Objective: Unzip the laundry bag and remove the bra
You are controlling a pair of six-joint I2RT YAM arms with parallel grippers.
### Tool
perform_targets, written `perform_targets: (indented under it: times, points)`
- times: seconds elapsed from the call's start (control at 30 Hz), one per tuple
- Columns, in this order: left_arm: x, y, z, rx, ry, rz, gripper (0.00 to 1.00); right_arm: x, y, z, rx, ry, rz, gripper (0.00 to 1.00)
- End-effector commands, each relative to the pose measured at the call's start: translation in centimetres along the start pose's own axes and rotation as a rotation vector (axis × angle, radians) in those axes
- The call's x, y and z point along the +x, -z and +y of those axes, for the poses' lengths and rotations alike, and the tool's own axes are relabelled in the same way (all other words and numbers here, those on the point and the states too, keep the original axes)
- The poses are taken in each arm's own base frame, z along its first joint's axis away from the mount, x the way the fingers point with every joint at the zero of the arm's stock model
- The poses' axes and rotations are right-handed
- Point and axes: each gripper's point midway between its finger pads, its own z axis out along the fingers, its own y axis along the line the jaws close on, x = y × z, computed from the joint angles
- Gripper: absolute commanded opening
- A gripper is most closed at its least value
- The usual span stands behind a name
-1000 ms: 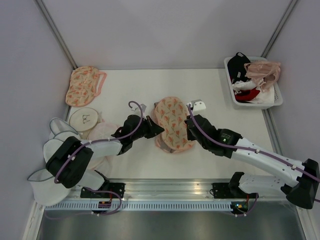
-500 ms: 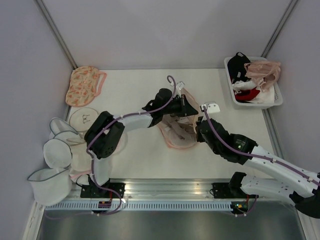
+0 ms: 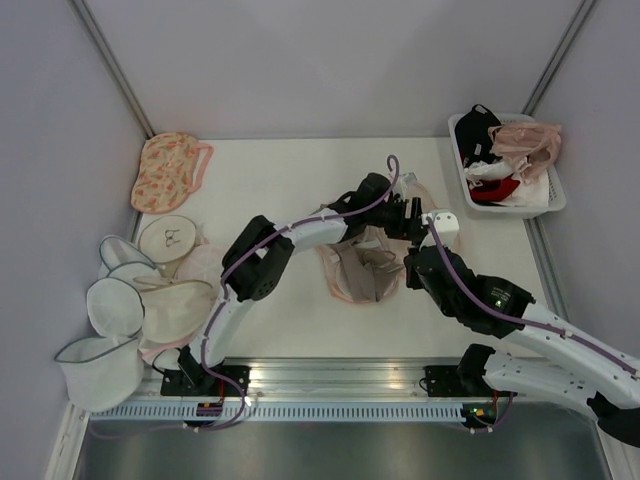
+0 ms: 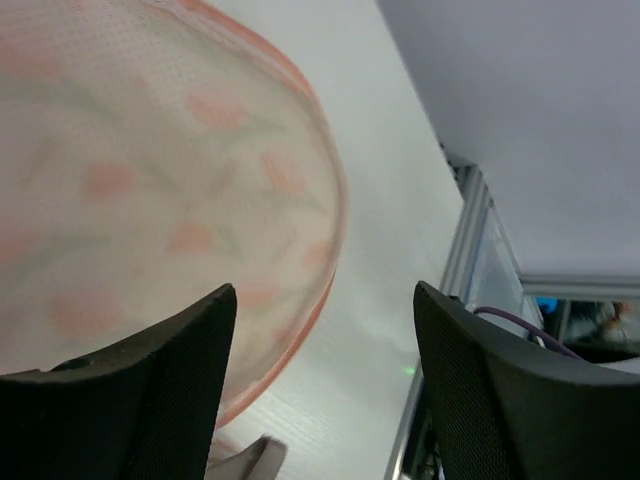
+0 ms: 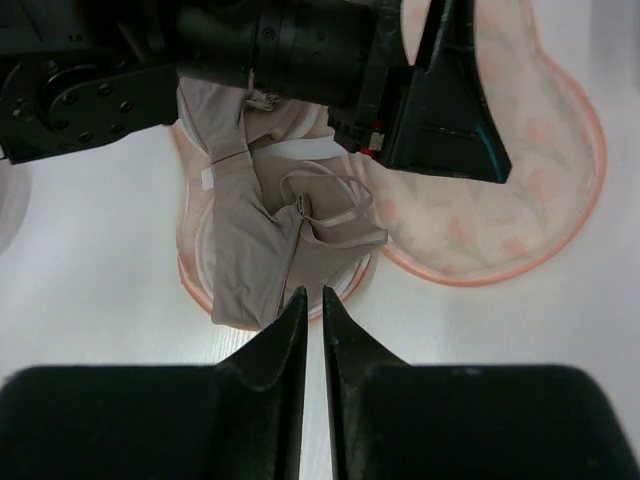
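"How far along was the job?"

"The unzipping looked finished. Nearest the arm bases, the right gripper (image 5: 312,296) hovered well above the laundry bag (image 5: 500,200). Its fingers were drawn almost together, with nothing between them."

"And the bra?"

"The bra (image 5: 262,255) lay crumpled in the bag's lower half, near the middle of the tabletop (image 3: 270,180), with its cups and pale straps fully exposed. It had not been lifted out, and neither gripper had hold of it."

"What kept the bag open?"

"The floral upper half was folded over to the right, beside the bra, with its paler inner side showing. Just beyond, the left gripper (image 4: 324,292) reached over it with its jaws spread wide. Its wrist view showed the flap's edge past the fingers but nothing pinched between them. Whether a finger pressed on the flap could not be told."

"So what was left?"

"By that reckoning, the removal itself: grasping the bra and carrying it clear of the pouch. Farther back, a second floral pouch (image 3: 165,172) at the far left and a basket (image 3: 556,203) of garments at the far right played no part."
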Motion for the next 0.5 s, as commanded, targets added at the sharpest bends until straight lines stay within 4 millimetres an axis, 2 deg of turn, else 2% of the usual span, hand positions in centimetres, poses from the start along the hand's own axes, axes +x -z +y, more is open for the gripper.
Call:
perform_targets:
  times: [0.0,0.03,0.07,0.1,0.13,0.17,0.2,0.23,0.27,0.3,0.33,0.37,0.47]
  points:
    - [-3.8,4.6,-0.1,-0.101,-0.060,-0.175,0.77,0.0,0.3,-0.7,0.013,-0.007,-0.010,0.17]
    - [-4.3,5.9,0.3,-0.130,-0.049,-0.220,0.78,0.1,0.3,-0.6,0.008,-0.006,-0.007,0.19]
    - [-3.9,8.0,3.0,-0.231,-0.010,-0.271,0.82,0.2,0.3,-0.4,0.004,-0.002,-0.001,0.25]
    - [-5.8,10.6,1.3,-0.242,-0.027,-0.353,0.88,0.3,0.2,-0.4,0.002,0.006,0.001,0.29]
    - [-6.4,12.5,1.6,-0.283,-0.026,-0.401,0.90,0.2,0.2,0.0,-0.019,0.006,0.002,0.32]
    - [-5.3,14.1,3.4,-0.364,-0.004,-0.428,0.91,0.4,0.0,0.2,-0.028,0.016,0.008,0.36]
    - [-5.2,15.4,3.6,-0.389,-0.001,-0.456,0.93,0.5,-0.1,0.4,-0.034,0.026,0.010,0.37]
    - [-6.5,17.9,1.2,-0.372,-0.026,-0.527,0.94,0.5,-0.4,0.8,-0.045,0.033,0.007,0.38]
    - [-6.7,19.6,1.5,-0.405,-0.021,-0.572,0.95,0.7,-0.5,1.2,-0.063,0.041,0.018,0.41]
    - [-5.2,20.7,2.2,-0.428,-0.004,-0.576,0.96,0.8,-0.8,1.4,-0.069,0.050,0.021,0.42]
    - [-5.9,22.8,0.1,-0.402,-0.024,-0.641,0.98,0.9,-1.3,1.8,-0.073,0.070,0.025,0.43]
    - [-4.8,24.1,0.9,-0.432,-0.009,-0.658,0.99,1.1,-1.6,2.2,-0.086,0.081,0.034,0.45]
    - [-3.6,27.2,-0.7,-0.413,-0.006,-0.714,1.00,1.7,-3.0,3.6,-0.113,0.132,0.052,0.48]
